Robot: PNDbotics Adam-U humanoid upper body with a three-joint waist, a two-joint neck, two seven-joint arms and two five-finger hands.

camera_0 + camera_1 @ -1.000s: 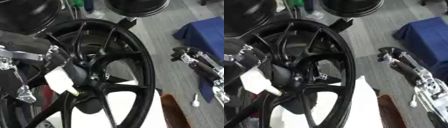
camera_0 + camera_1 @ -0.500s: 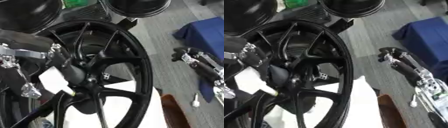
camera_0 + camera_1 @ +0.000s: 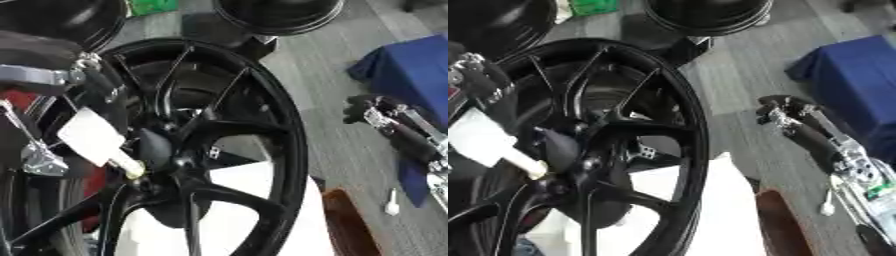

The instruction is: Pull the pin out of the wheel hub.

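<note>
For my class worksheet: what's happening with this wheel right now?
A humanoid robot is working on a black wheel lying flat. Its left hand reaches in from the left and holds a white-handled pin whose tip sits at the hub. The pin looks not yet pulled clear. The right hand hangs idle at the right, touching nothing.

The wheel (image 3: 219, 150) is seen in glossy black throughout. A white pin (image 3: 92, 137) with a yellowish tip is shown just below the black and silver left hand (image 3: 83, 77). The right hand (image 3: 802, 127) is black and silver too (blue cloth (image 3: 411, 67) beyond its fingers).
</note>
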